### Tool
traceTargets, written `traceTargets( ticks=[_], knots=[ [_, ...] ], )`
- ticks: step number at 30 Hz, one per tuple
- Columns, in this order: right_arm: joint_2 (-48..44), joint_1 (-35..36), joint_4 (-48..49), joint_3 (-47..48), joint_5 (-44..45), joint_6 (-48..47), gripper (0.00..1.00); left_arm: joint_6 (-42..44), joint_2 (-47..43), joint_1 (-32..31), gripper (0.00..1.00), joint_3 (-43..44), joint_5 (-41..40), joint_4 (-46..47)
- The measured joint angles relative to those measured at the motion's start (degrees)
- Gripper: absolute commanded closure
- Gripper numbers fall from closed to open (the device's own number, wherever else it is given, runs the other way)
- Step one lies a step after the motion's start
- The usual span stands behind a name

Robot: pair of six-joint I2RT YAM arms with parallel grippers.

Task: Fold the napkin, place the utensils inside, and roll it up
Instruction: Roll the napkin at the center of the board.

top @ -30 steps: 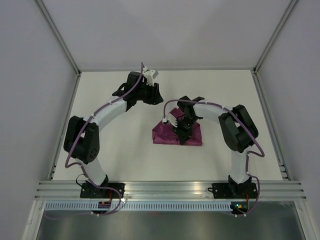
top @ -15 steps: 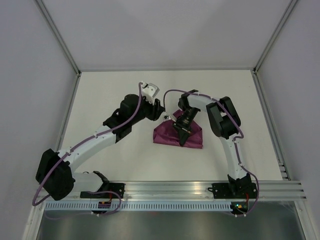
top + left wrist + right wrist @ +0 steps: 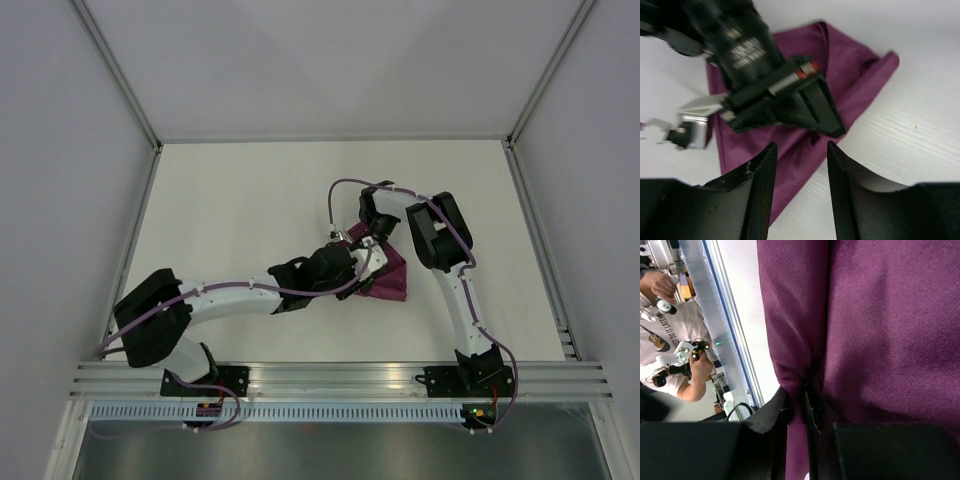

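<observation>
The plum-magenta napkin lies bunched and folded right of the table's middle. It also shows in the left wrist view and fills the right wrist view. My right gripper is at the napkin's near edge, and in the right wrist view it is shut on a pinched fold of the cloth. My left gripper is at the napkin's near-left edge. In the left wrist view it is open and empty, low over the cloth's edge. The utensils are out of view.
An aluminium rail runs along the near edge of the white table. Grey enclosure walls stand on three sides. The left arm stretches low across the table's near left. A person stands beyond the rail.
My left arm swung down from the back left to the napkin's near-left edge. My right gripper stayed at the napkin's near edge, closed on a fold.
</observation>
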Motion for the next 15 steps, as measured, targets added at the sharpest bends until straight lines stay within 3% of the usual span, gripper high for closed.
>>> traceTargets(
  ticks=[7, 15],
  knots=[
    [1.05, -0.5, -1.07, 0.72, -0.74, -0.11, 0.9, 3.69, 13.35, -5.73, 0.5, 1.53, -2.27, -3.1],
    [1.57, -0.98, -1.49, 0.79, -1.57, -0.17, 0.9, 6.36, 15.8, -6.08, 0.49, 2.82, -5.01, -2.08]
  ],
)
